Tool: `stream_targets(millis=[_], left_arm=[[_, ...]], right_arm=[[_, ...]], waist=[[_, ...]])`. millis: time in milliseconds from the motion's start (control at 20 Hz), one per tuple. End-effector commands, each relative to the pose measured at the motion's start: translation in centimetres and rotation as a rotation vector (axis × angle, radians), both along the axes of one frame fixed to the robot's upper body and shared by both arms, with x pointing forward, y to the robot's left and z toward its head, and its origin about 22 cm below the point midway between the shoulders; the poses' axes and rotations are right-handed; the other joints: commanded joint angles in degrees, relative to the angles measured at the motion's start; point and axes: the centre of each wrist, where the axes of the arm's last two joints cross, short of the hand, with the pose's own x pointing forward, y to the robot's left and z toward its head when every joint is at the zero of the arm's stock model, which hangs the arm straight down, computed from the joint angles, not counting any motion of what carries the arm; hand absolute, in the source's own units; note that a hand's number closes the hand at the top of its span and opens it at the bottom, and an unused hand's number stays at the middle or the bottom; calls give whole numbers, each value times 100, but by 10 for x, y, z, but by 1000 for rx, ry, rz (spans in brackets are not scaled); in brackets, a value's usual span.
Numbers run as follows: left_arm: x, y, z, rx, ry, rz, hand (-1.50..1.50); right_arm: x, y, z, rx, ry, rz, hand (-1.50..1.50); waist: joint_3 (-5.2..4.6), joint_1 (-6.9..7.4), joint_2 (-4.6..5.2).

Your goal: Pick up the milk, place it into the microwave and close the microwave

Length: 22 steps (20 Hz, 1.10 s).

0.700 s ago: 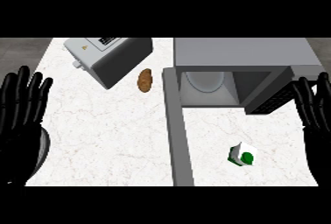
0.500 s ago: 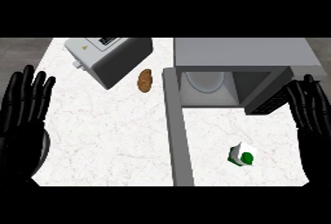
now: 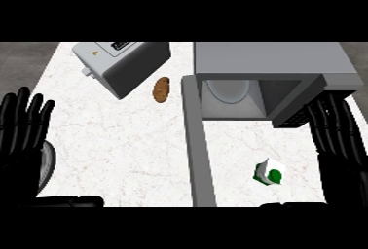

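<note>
White marble desk [image 3: 122, 155] fills most of the frame, seen from steeply above. One grey microwave [image 3: 273, 58] sits at the upper right, its cavity open and facing down the frame, with one pale round plate [image 3: 230, 92] inside. One long grey door [image 3: 199, 146] runs straight down the frame from the cavity's left side, seen edge-on. One silver toaster [image 3: 126, 61] lies at an angle at the upper left.

Two black hands show. The left hand [image 3: 25, 131] rests at the left edge, fingers straight and spread, pointing up the frame, holding nothing. The right hand [image 3: 338, 141] is at the right edge, likewise flat and released, fingers straight, their tips just beside the microwave's dark lower right corner; it grasps nothing.

One milk carton [image 3: 269, 173], white and green, stands on the desk at the lower right, between the door and the right hand, touching neither. One brown oval potato [image 3: 161, 89] lies just beside the toaster.
</note>
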Motion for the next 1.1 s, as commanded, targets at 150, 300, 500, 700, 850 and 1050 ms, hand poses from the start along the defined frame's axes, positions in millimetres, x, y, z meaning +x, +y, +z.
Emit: stream_targets(millis=[150,300,500,700,850,1050], left_arm=[[-18,-9,-5,-29,18,19,-150],[-32,-6,-7,-25,29,-9,-150],[-44,-12,-1,-16,20,-4,-150],[-59,-14,7,-4,16,7,-150],[-68,-20,6,-18,25,-18,-150],[-55,-6,-4,-14,25,-9,-150]], right_arm=[[7,-3,-14,12,55,-33,-150],[16,-1,-32,-36,84,-43,-150],[18,-27,-45,-52,122,-54,-150],[-3,-12,-84,-41,165,-66,-150],[-19,-25,-114,-73,195,-111,-150],[-14,-68,-134,-57,197,-133,-150]], waist=[[0,0,3],[0,13,3],[1,15,4],[1,11,-1],[2,9,-4],[1,8,7]])
